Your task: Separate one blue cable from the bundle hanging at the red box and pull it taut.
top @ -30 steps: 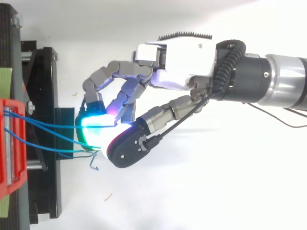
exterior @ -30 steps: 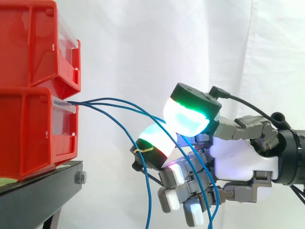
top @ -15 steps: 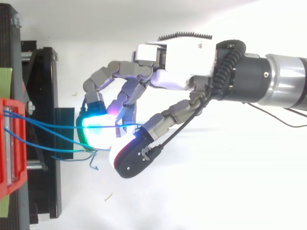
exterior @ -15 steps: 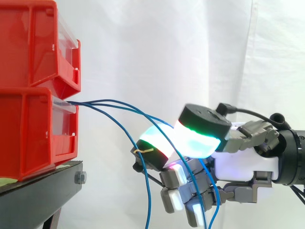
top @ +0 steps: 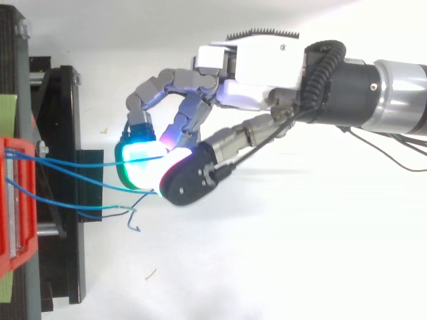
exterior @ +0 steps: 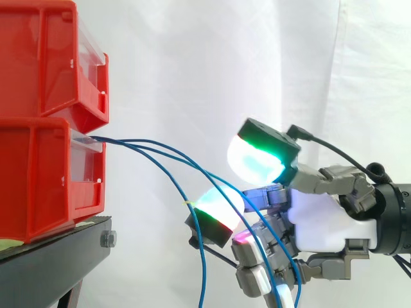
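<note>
At the left, the lower red bin (exterior: 45, 179) is sitting on the black stand (exterior: 51, 256). The blue cables (exterior: 154, 149) are leaving its front lip and arcing rightward and down, slack and not yet taut. They are running into the hand (exterior: 321, 215), which is hovering at the right. Whether it is clamping any strand I cannot tell. The cables are looking thin, light and limp, probably slick — one would best be taken mid-span, clear of its neighbours, and drawn gently away from the bin.
</note>
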`<state>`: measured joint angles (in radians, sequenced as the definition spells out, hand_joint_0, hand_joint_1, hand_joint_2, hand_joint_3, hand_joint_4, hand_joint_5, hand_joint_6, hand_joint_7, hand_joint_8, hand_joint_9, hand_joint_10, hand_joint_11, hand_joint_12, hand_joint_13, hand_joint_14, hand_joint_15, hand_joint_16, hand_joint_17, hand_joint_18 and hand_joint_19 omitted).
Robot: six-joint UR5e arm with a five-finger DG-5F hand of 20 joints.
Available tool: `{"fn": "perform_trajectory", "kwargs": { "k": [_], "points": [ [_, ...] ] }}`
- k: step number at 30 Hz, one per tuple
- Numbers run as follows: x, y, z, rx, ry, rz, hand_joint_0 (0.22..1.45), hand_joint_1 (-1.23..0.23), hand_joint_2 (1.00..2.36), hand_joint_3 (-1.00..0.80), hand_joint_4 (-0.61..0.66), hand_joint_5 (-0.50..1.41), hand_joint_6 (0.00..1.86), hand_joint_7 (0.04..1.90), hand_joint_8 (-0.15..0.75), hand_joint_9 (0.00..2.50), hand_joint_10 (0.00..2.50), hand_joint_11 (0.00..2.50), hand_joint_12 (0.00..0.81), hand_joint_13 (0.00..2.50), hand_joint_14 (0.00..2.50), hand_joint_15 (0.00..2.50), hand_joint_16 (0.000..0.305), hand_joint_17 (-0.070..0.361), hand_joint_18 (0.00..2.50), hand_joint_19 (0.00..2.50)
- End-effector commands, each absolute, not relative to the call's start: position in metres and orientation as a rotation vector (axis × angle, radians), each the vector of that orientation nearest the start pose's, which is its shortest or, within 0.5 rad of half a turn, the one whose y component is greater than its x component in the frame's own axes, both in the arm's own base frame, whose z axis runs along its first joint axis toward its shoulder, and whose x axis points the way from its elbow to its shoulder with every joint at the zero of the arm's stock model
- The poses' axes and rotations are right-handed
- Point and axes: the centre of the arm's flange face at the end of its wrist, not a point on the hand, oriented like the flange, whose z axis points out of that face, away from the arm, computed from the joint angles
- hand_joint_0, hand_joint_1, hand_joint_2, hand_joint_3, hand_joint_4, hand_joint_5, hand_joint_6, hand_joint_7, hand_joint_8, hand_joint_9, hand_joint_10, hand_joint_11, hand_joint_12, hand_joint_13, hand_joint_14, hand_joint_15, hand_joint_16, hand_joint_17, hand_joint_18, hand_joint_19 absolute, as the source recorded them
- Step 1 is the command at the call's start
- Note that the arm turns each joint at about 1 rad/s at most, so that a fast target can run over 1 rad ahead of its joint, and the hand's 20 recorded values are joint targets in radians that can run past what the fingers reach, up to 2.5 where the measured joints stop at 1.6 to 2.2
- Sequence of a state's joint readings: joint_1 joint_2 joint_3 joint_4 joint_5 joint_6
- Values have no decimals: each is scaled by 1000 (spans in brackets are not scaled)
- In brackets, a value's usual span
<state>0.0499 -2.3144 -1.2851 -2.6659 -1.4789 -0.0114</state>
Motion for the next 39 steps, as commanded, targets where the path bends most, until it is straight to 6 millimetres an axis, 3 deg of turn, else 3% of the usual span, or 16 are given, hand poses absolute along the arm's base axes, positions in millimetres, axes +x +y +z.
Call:
{"fn": "perform_trajectory", "kwargs": {
  "k": [1,5,9,15,21,24,34,39],
  "points": [
    [745,-108,210,1194,1180,1190,592,-475,1000,-500,101,-47,701,1228,340,1106,18,737,356,1051,22,750,43,96,1099,663],
    [741,-112,236,1161,1181,1170,623,-481,1000,-500,129,-58,709,1233,348,1109,22,735,355,1034,19,747,43,97,1105,676],
    [738,-112,241,1150,1198,1149,621,-483,1005,-437,122,-68,721,1243,359,1117,21,771,354,1034,21,767,44,99,1109,697],
    [737,-109,241,1142,1220,1129,615,-515,1011,-346,127,-93,749,1228,368,1115,19,781,366,1036,21,771,45,102,1119,680],
    [737,-109,241,1137,1220,1127,591,-661,1012,-205,193,-144,830,1150,412,1120,19,824,418,1065,16,739,53,120,1220,598],
    [738,-110,242,1137,1196,1125,594,-694,1012,-136,198,-148,835,1211,424,1111,18,865,421,1060,17,723,55,123,1230,582],
    [740,-108,242,1141,1174,1115,645,-781,1015,-119,52,-180,891,1197,397,1053,18,940,401,999,20,737,49,111,1153,608],
    [741,-106,241,1146,1169,1112,675,-792,1017,-165,13,-190,899,1200,383,1096,18,1134,393,1001,19,789,46,104,1119,624]
  ]
}}
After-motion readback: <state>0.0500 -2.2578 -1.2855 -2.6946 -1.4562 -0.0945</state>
